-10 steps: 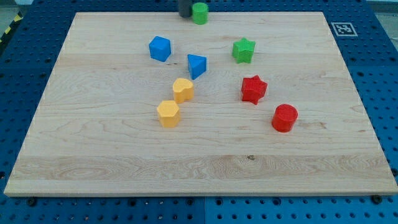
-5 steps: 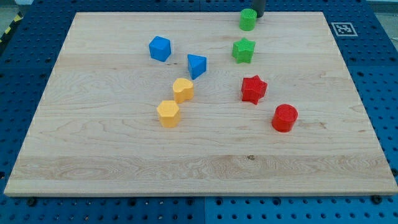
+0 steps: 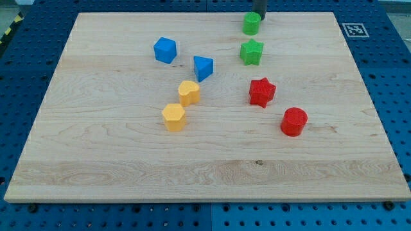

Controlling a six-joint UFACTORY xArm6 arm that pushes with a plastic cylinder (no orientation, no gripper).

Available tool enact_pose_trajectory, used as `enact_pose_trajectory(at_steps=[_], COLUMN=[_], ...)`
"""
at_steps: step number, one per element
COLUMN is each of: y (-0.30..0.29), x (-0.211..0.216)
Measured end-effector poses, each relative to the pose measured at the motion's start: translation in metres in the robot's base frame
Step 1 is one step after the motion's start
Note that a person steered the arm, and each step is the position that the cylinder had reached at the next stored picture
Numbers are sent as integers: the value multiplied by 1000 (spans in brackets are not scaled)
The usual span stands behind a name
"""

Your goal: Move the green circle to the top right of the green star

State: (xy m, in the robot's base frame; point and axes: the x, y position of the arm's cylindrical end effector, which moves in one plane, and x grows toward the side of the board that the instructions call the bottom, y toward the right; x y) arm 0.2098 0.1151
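The green circle (image 3: 251,24) stands near the board's top edge, just above the green star (image 3: 252,52) with a small gap between them. My tip (image 3: 259,18) is at the view's top, touching the green circle's upper right side. Only the rod's lowest part shows.
A blue block (image 3: 165,49) and a blue triangle-like block (image 3: 203,67) lie left of the star. Two yellow blocks (image 3: 189,93) (image 3: 173,117) sit mid-board. A red star (image 3: 262,92) and a red circle (image 3: 294,121) lie below the green star. The wooden board (image 3: 96,160) has a marker tag (image 3: 353,29) beside it.
The green circle slid right along the top edge from above the blue triangle to above the green star, then a little back left. My tip passed from its left side to its right.
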Motion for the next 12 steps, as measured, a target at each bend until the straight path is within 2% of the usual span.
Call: enact_pose_trajectory(at_steps=[2, 4, 7, 9, 12], y=[-19, -76, -78, -42, -24], x=[27, 19, 51, 52, 54])
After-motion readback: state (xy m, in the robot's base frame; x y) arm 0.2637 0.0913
